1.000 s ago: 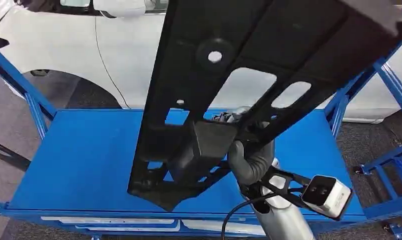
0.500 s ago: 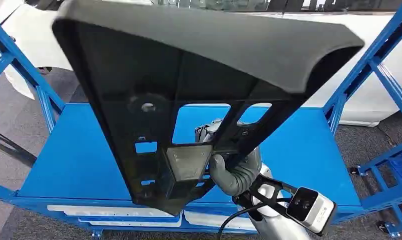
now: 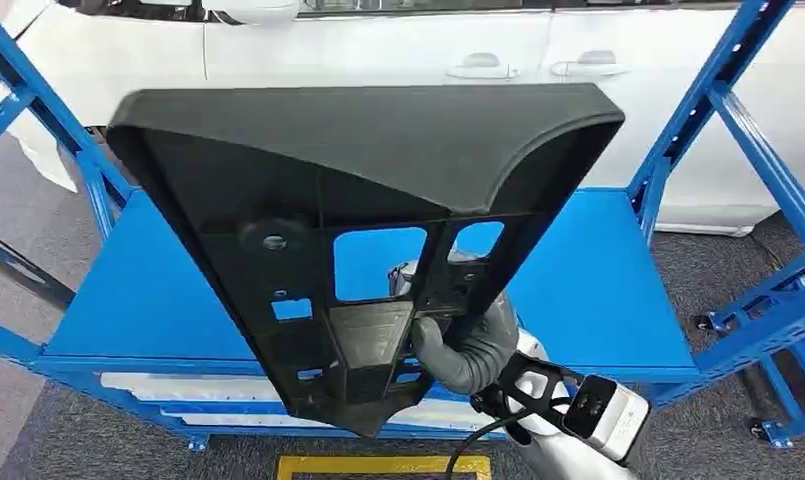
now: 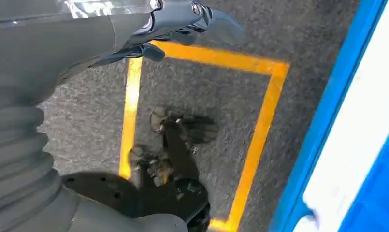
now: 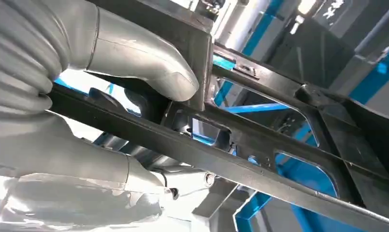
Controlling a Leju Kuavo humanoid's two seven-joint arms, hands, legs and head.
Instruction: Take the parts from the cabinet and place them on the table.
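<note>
Holding up a big black part (image 3: pixel 358 190), the right robot hand (image 3: pixel 468 345) grips it near its lower end, with the grey thumb (image 5: pixel 144 63) pressed on one of its ribs; the part stands tilted in the air above the blue table (image 3: pixel 598 290), and hides much of it; a white car (image 3: pixel 398 50) stands behind the table; the left robot hand (image 4: pixel 182 24) hangs over grey floor (image 4: pixel 221 101) with yellow tape lines (image 4: pixel 260 130); I cannot tell if it is open or closed.

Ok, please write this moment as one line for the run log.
right hand: grips black plastic part | part: held above blue table, not placed | left hand: holds nothing, over floor
</note>
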